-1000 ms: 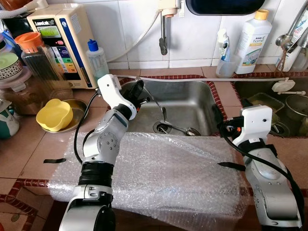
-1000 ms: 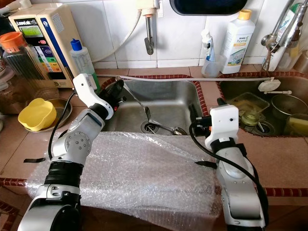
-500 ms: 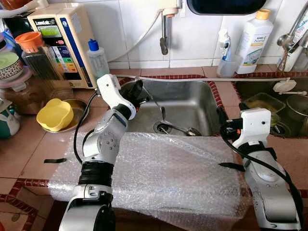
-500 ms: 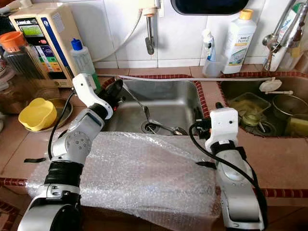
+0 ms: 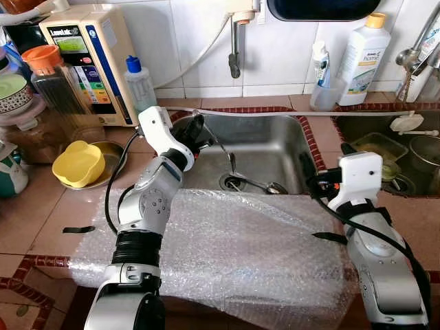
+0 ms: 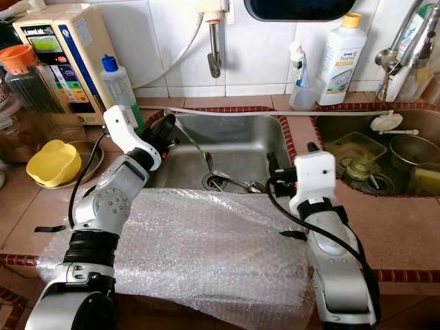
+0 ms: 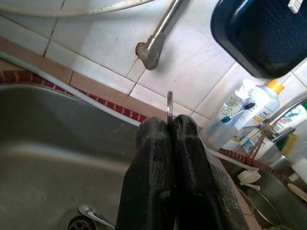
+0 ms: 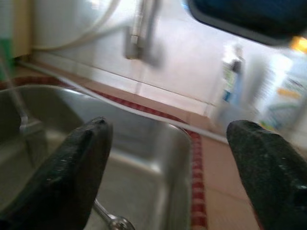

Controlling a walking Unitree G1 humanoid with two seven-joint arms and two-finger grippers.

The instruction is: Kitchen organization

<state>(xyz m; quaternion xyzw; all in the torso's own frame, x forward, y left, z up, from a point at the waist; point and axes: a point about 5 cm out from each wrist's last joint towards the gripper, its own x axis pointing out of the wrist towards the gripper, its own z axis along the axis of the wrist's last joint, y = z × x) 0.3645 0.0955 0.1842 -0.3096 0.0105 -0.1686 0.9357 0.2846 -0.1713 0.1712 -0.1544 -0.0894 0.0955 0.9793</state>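
Tiled kitchen counter [image 5: 41,220] with a steel sink [image 5: 268,148] set into it, white wall tiles behind. Left gripper [image 5: 197,134] sits at the sink's far-left rim, fingers [image 7: 163,163] pressed together on the thin metal handle of a fork [image 5: 221,146]; the fork slants down-right, tines hanging over the basin, above the drain [image 5: 230,182]. A spoon [image 5: 258,184] lies flat on the sink bottom just right of the drain. Right gripper [image 5: 311,168] is at the sink's right rim, fingers [image 8: 81,158] spread wide, nothing between them; wrist view is blurred. Bubble wrap sheet [image 5: 227,247] covers the near counter, both forearms resting over it, black tape strips at its left and right edges. Tap spout [image 5: 234,48] hangs above the sink's far side, white hose running along the far rim. Left of the sink: blue-capped bottle [image 5: 139,84], water purifier box [image 5: 89,58], orange-lidded jar [image 5: 51,79], yellow bowl [image 5: 78,163] on a metal plate. Right: white detergent bottle [image 5: 363,58], clear cup with a toothpaste tube and toothbrush, and a second basin [image 5: 405,148] with dishes in it.
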